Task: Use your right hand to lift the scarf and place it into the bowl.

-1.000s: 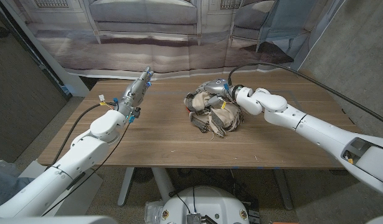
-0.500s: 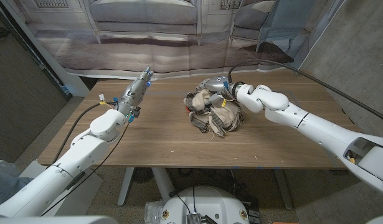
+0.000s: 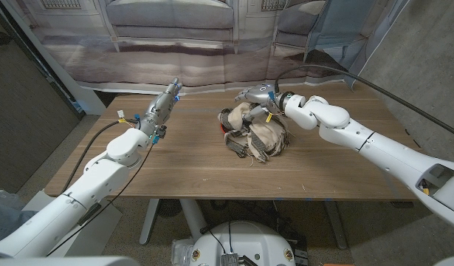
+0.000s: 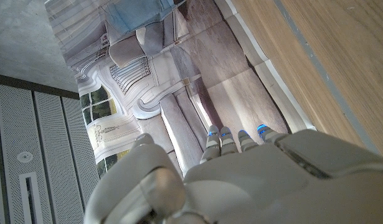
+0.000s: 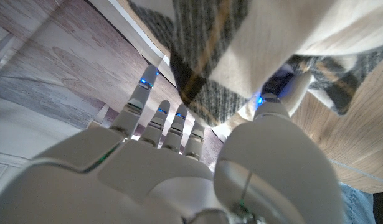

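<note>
Heaped at mid-table: plaid scarf [image 3: 254,137], bowl beneath just discernible on the left. Farther left, left hand [image 3: 162,111] empty, fingers straight and together above the table [image 3: 182,166]. At the scarf's far edge, right hand [image 3: 259,97] part open, holding nothing

Soft woven plaid scarf [image 3: 254,137], matt wooden table [image 3: 190,166], glossy plastic right hand [image 3: 258,94]

Only real obstacle on the table [image 3: 190,166] is the scarf pile [image 3: 254,137], sitting mid-table toward the far edge. The left hand [image 3: 160,112] blocks a bit near the far-left corner. Near edge and right side are open wood.
</note>
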### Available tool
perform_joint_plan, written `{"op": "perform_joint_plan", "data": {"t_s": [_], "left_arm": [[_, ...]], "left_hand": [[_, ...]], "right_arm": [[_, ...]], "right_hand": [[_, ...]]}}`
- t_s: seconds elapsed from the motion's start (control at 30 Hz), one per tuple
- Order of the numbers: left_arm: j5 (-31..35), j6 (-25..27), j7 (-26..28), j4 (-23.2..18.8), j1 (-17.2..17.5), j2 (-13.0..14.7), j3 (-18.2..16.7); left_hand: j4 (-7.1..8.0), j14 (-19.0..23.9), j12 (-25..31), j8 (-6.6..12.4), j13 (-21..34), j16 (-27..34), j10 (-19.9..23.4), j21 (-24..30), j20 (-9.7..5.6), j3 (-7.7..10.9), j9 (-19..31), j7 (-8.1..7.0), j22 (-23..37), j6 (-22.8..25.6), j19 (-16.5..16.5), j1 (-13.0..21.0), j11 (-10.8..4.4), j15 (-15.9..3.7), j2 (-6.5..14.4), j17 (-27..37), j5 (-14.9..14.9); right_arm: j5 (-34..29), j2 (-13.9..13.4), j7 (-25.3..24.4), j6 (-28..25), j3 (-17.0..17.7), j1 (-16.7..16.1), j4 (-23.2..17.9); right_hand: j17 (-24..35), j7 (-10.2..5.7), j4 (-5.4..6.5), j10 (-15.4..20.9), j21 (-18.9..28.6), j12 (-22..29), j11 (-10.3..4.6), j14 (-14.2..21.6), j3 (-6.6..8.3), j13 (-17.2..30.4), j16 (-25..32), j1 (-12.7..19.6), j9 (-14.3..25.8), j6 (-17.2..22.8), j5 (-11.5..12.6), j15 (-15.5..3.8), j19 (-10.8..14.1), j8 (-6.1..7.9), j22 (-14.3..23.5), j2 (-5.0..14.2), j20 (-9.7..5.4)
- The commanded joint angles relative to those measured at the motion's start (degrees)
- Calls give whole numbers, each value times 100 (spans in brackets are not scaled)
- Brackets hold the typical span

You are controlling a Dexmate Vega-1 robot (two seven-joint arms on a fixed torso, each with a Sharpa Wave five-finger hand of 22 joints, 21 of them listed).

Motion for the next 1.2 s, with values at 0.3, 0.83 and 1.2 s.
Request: {"op": "perform_joint_plan", "data": {"t_s": [0.3,0.83,1.2], "left_arm": [[17,1,-19,16,-51,-15,49],[4,-21,-61,62,-91,-4,42],[-6,35,-56,24,-112,20,40]], "left_hand": [[7,-16,-12,-3,12,-8,27,10,15,-59,32,6,17,29,-605,-11,-17,-22,65,25,1],[7,-18,-13,-1,12,-9,27,11,14,-70,32,1,17,34,-604,-8,-16,-26,70,25,0],[6,-18,-12,-2,12,-9,30,10,19,-78,32,-2,17,32,-606,-5,-15,-26,73,25,0]], "right_arm": [[-228,-311,161,-144,389,-321,-706],[-257,-418,48,-227,725,-532,-1045],[-238,-397,-173,-188,832,-620,-1106]], "right_hand": [[-37,-11,-5,17,-46,41,16,15,-51,-24,50,10,-7,-49,46,0,40,4,19,42,8],[-99,-8,0,38,-100,66,19,26,-75,-70,64,-9,-27,-36,86,-12,48,22,20,59,16],[-148,4,18,61,-115,87,33,64,-97,-108,84,-44,-43,-32,114,-12,136,32,21,84,-35]]}}
